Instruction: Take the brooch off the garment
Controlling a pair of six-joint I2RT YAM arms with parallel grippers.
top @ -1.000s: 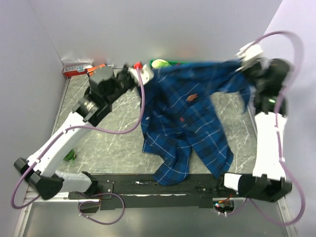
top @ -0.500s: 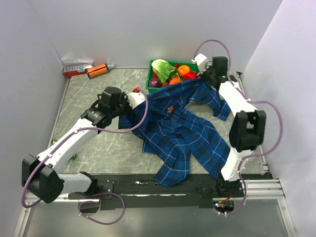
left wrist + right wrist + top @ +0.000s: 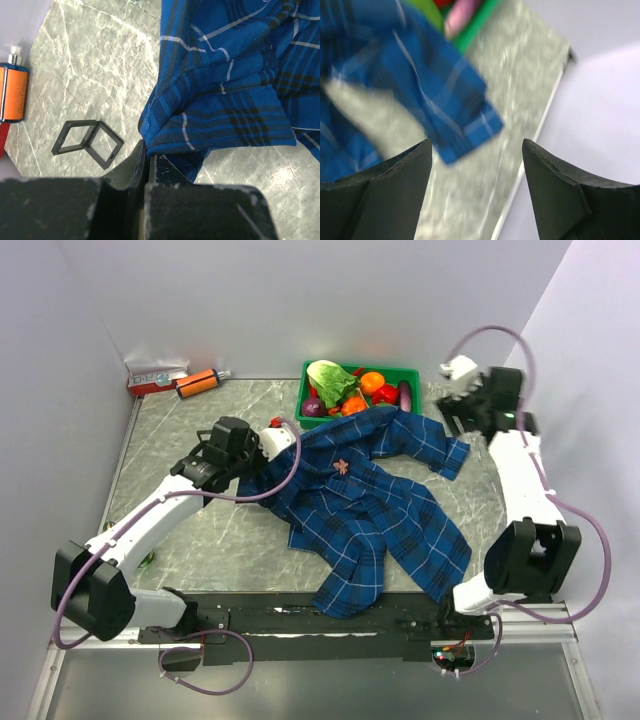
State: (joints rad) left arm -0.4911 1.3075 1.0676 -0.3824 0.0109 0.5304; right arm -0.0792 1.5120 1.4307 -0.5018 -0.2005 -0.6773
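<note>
The garment (image 3: 370,505), a navy plaid shirt, lies spread across the middle of the table. The brooch (image 3: 341,466), a tiny pinkish-gold ornament, sits on its upper chest area. My left gripper (image 3: 262,452) is at the shirt's left edge. In the left wrist view it (image 3: 148,157) is shut, with the folded hem of the garment (image 3: 230,75) at its fingertips. My right gripper (image 3: 455,418) hovers at the back right. It stands open (image 3: 476,145) with nothing between its fingers, and a sleeve cuff (image 3: 465,125) lies below it.
A green bin (image 3: 405,373) of vegetables stands at the back, touching the shirt's top edge. An orange bottle (image 3: 197,383) and a red-and-white box (image 3: 155,377) lie at the back left. Two black square frames (image 3: 87,142) lie on the marble near my left gripper.
The shirt, held up and stretched between both grippers, has come down onto the table. My right gripper has opened, let go of the sleeve and swung to the right.
</note>
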